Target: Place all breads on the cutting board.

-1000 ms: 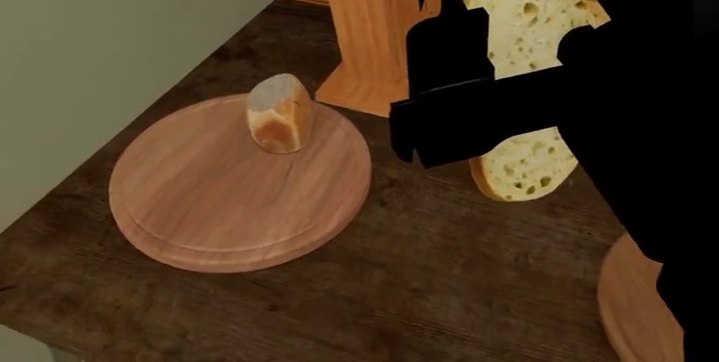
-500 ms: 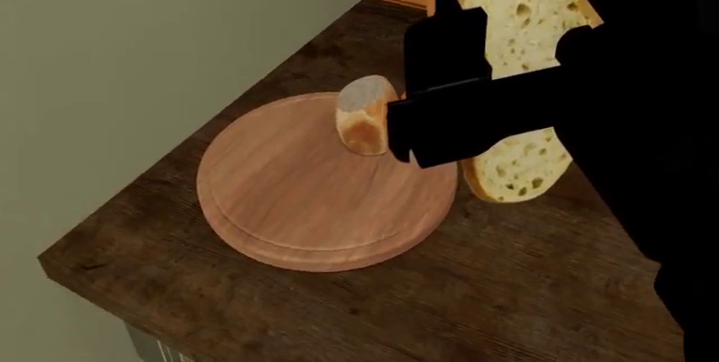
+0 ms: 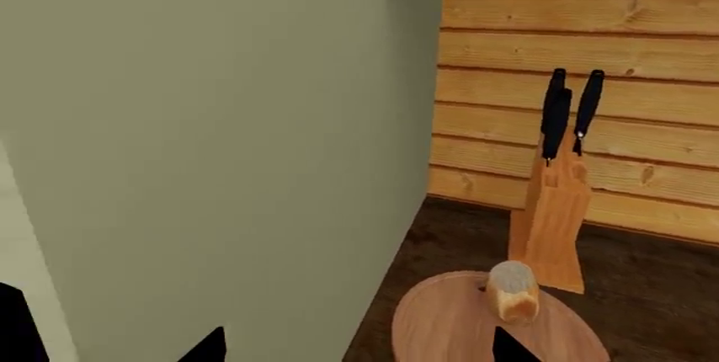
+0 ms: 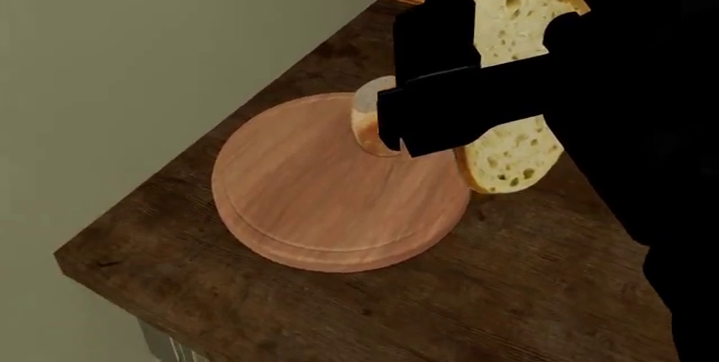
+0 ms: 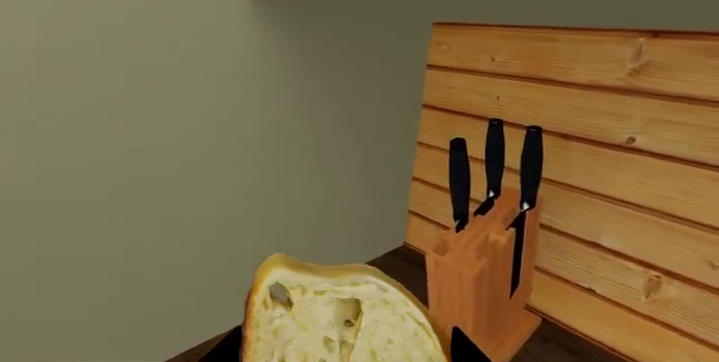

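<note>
Gripping one bread slice (image 4: 511, 67), your right gripper (image 5: 346, 347) hovers near one roll (image 4: 366, 115) on one cutting board (image 4: 303, 202); left gripper's (image 3: 357, 352) fingers probably released.

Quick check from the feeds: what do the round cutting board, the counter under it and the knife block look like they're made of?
Cutting board: seemingly light pinkish wood, smooth matte, fine grain lines and a groove near the rim. Counter: dark brown wood look, streaky grain, dull finish; it could be a printed surface. Knife block: pale orange wood with vertical grain, holding black-handled knives, probably plastic.
</note>
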Robot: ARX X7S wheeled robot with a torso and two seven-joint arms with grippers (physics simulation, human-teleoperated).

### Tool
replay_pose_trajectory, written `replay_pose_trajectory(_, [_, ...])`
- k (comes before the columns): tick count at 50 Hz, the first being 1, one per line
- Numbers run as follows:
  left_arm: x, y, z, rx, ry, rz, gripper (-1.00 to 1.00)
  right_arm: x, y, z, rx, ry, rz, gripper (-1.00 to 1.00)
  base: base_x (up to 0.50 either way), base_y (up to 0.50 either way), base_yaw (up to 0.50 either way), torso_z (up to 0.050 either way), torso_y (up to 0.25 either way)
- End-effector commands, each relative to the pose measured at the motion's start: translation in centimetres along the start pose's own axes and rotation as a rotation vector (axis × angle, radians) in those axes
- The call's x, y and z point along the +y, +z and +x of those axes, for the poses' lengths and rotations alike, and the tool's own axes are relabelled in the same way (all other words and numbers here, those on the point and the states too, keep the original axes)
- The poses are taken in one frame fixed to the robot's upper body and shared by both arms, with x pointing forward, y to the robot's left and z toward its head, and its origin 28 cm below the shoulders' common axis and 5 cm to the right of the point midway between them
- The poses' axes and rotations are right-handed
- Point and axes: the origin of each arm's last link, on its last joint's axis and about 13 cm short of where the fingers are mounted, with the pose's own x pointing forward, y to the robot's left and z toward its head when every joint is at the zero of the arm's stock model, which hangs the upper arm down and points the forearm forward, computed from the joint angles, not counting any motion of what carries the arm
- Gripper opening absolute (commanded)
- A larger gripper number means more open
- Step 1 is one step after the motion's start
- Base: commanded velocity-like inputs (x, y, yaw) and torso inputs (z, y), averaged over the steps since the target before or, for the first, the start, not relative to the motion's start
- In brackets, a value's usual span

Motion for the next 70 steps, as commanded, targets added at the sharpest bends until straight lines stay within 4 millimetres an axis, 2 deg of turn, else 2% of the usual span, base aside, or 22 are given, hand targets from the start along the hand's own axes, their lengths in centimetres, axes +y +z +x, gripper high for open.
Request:
replay_pose_trajectory(1, [0.6, -1.1, -0.7, 0.004, 0.036, -0.034, 1.0, 0.2, 0.2, 0.2, -0.003, 0.017, -0.015, -1.0, 0.0, 0.0, 0.48, 0.0, 0.0])
replay_pose_trajectory(9, [0.4, -1.3, -0.7, 0.004, 0.027, -0.036, 1.0, 0.3, 0.3, 0.2, -0.003, 0.032, -0.014, -1.0, 0.0, 0.0, 0.47, 0.0, 0.0])
replay_pose_trajectory(16, [0.2, -1.4, -0.5, 0.009, 0.018, -0.042, 1.0, 0.4, 0.5, 0.4, 0.003, 0.012, -0.049, -1.0, 0.0, 0.0, 0.0, 0.0, 0.0])
replay_pose_trajectory(24, [0.0, -1.4, -0.5, 0.009, 0.009, -0.044, 1.0, 0.6, 0.7, 0.4, 0.036, 0.051, 0.013, -1.0, 0.0, 0.0, 0.0, 0.0, 0.0])
replay_pose_trajectory(45, [-0.4, -1.4, -0.5, 0.009, -0.007, -0.039, 1.0, 0.5, 0.5, 0.7, 0.07, 0.051, -0.004, -1.0, 0.19, 0.12, 0.0, 0.0, 0.0])
replay_pose_trajectory(50, [-0.7, -1.8, -0.4, 0.016, -0.016, -0.039, 1.0, 0.5, 0.4, 2.6, 0.172, 0.071, -0.052, -1.0, 0.0, 0.0, 0.0, 0.0, 0.0])
replay_pose_trajectory(55, [-0.7, -2.1, -0.4, 0.021, -0.022, -0.045, 1.0, 0.8, 0.3, 5.9, 0.243, 0.088, -0.028, -1.0, 0.0, 0.0, 0.0, 0.0, 0.0])
replay_pose_trajectory(58, [-0.7, -2.1, -0.4, 0.021, -0.022, -0.045, 1.0, 0.8, 0.3, 5.9, 0.243, 0.088, -0.028, -1.0, 0.0, 0.0, 0.0, 0.0, 0.0])
replay_pose_trajectory(59, [-0.8, -2.3, -0.3, 0.024, -0.029, -0.049, 1.0, 1.3, 0.1, 7.9, 0.291, 0.113, -0.012, -1.0, 0.0, 0.0, 0.0, 0.0, 0.0])
replay_pose_trajectory(60, [-0.8, -2.4, -0.3, 0.024, -0.032, -0.051, 1.0, 1.5, 0.0, 8.6, 0.316, 0.126, -0.006, -1.0, 0.0, 0.0, 0.0, 0.0, 0.0])
replay_pose_trajectory(70, [-0.8, -3.2, -0.2, 0.039, -0.042, -0.06, 1.0, 2.6, 0.4, 13.8, 0.417, 0.168, 0.01, -1.0, 0.0, 0.0, 0.0, 0.0, 0.0])
